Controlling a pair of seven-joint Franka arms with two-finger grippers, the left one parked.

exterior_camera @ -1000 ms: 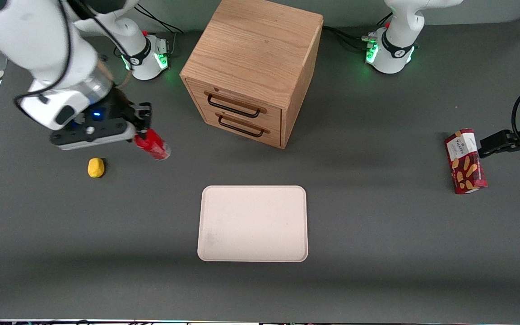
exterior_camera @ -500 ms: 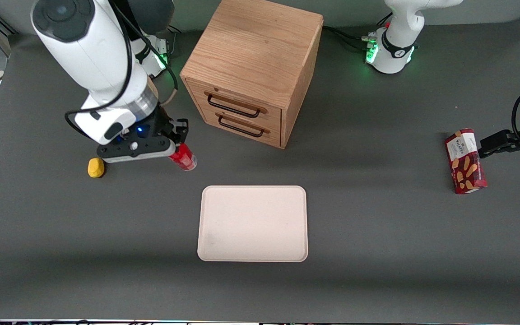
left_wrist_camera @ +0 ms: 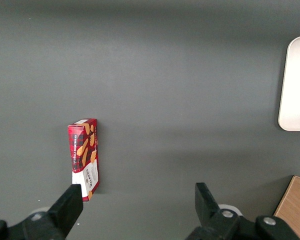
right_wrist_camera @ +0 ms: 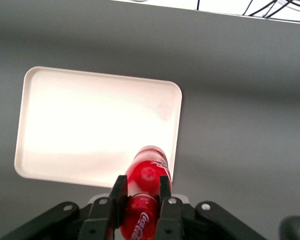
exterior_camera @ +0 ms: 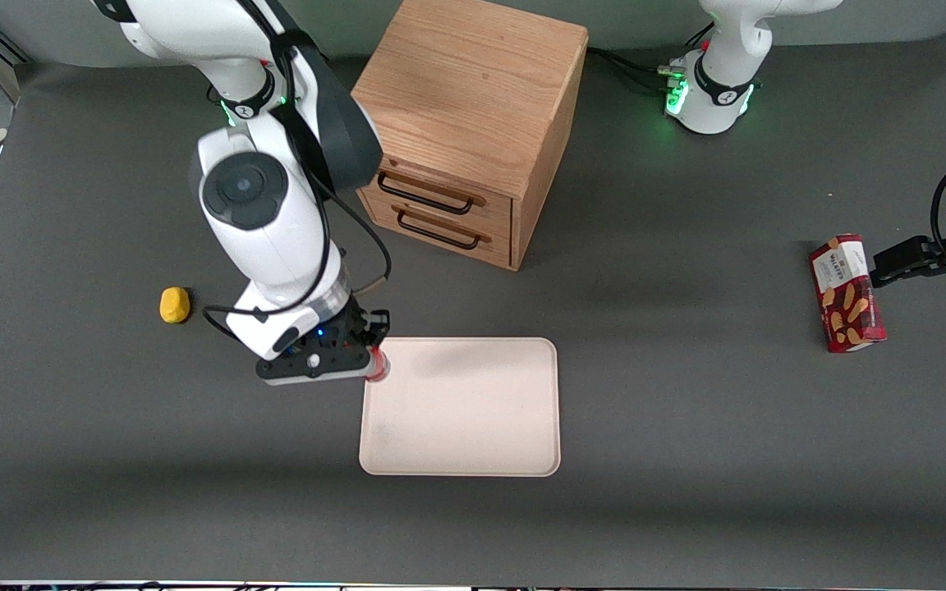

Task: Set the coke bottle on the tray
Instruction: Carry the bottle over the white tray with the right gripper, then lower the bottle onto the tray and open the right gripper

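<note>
My right gripper (exterior_camera: 368, 359) is shut on the coke bottle (exterior_camera: 378, 365), a slim bright-red bottle, and holds it in the air over the corner of the tray (exterior_camera: 473, 410) that lies toward the working arm's end and farther from the front camera. In the right wrist view the bottle (right_wrist_camera: 146, 187) sits between the two black fingers (right_wrist_camera: 118, 197), with the cream tray (right_wrist_camera: 90, 125) below it. In the front view only the bottle's lower end shows under the gripper. The tray holds nothing.
A wooden two-drawer cabinet (exterior_camera: 465, 131) stands farther from the front camera than the tray. A small yellow object (exterior_camera: 175, 304) lies toward the working arm's end. A red snack box (exterior_camera: 847, 293) lies toward the parked arm's end and also shows in the left wrist view (left_wrist_camera: 84, 157).
My right gripper has carried the coke bottle from beside the yellow object toward the front camera and the tray, and it now hangs over the tray's corner.
</note>
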